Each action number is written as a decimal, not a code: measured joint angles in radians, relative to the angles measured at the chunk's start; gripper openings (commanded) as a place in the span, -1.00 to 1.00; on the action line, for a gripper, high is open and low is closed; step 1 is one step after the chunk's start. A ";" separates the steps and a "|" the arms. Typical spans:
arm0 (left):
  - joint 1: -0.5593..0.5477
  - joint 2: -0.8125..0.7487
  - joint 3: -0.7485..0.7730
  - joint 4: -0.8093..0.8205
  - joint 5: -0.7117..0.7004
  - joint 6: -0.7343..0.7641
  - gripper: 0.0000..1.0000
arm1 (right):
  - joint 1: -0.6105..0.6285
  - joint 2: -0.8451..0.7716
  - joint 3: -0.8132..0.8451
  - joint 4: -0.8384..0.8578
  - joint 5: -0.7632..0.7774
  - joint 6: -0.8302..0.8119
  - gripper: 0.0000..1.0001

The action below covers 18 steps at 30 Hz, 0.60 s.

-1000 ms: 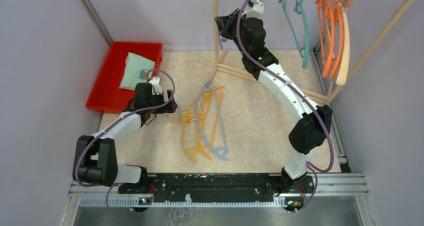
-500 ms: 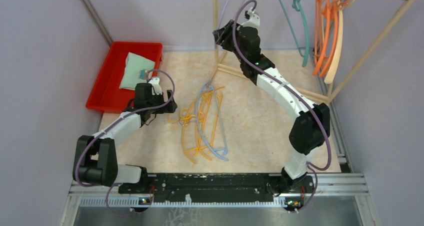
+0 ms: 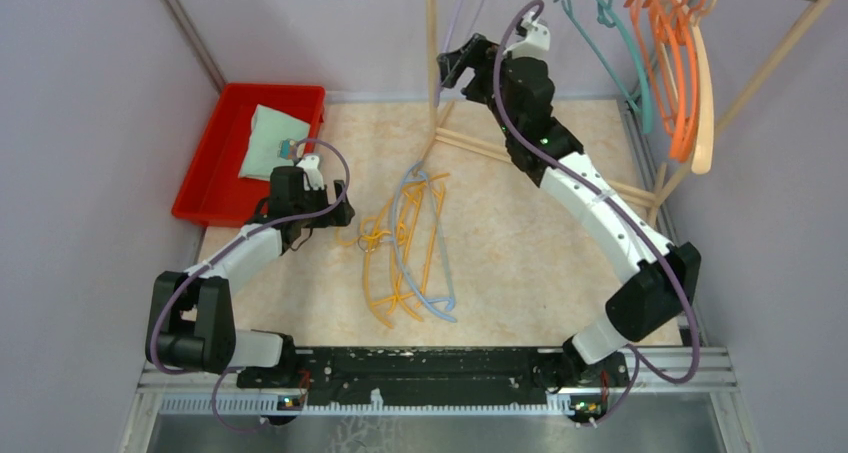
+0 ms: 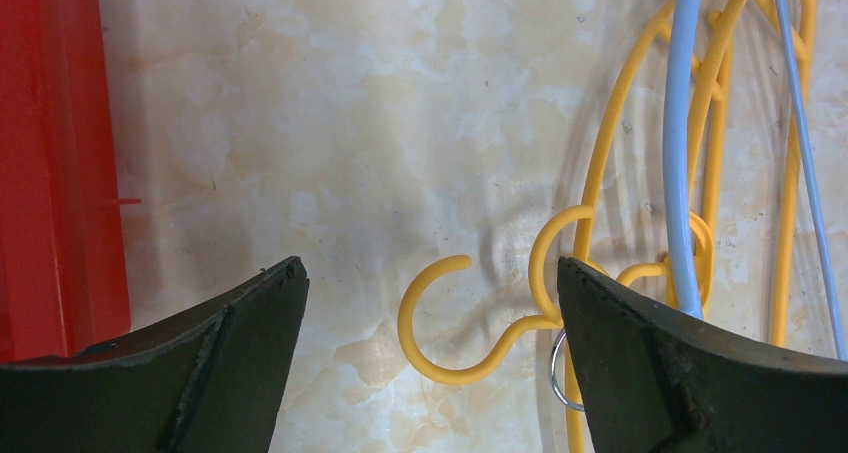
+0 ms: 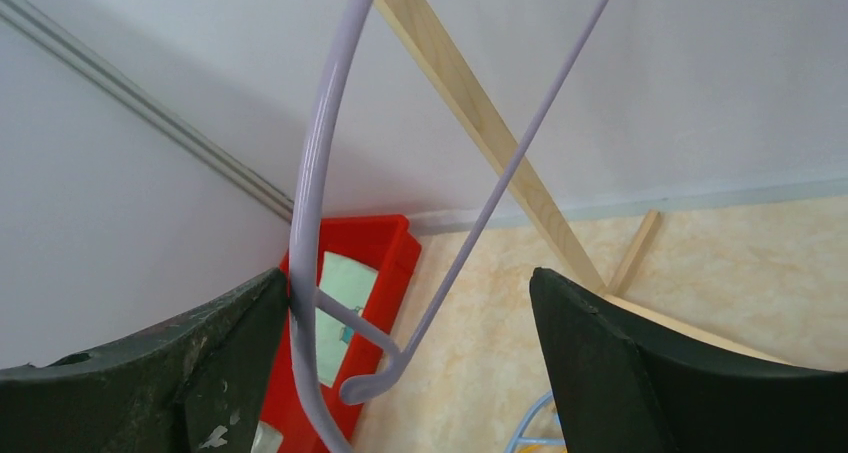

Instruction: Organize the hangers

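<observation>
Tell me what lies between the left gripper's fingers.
A yellow hanger hook on otherwise bare table, inside the open left gripper. The left wrist view shows it.

Yellow hangers (image 3: 375,238) lie tangled on the table (image 3: 520,258); a teal hanger (image 3: 604,15) and orange hangers (image 3: 680,113) hang on the rack (image 3: 770,63).

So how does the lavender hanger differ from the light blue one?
The lavender hanger hangs in the air; the light blue hanger lies flat on the table. The lavender one hangs alone; the blue one is tangled with yellow hangers. Both are thin and curved.
</observation>
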 measured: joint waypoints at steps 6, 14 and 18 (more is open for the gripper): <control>0.002 0.000 0.000 0.000 0.000 0.000 0.99 | 0.002 -0.146 -0.034 -0.063 0.015 -0.083 0.80; 0.002 0.001 0.000 0.000 0.000 -0.004 0.99 | 0.094 -0.294 -0.088 -0.233 0.087 -0.261 0.75; 0.003 0.002 0.000 0.001 0.000 -0.004 0.99 | 0.154 -0.353 -0.156 -0.338 0.131 -0.307 0.71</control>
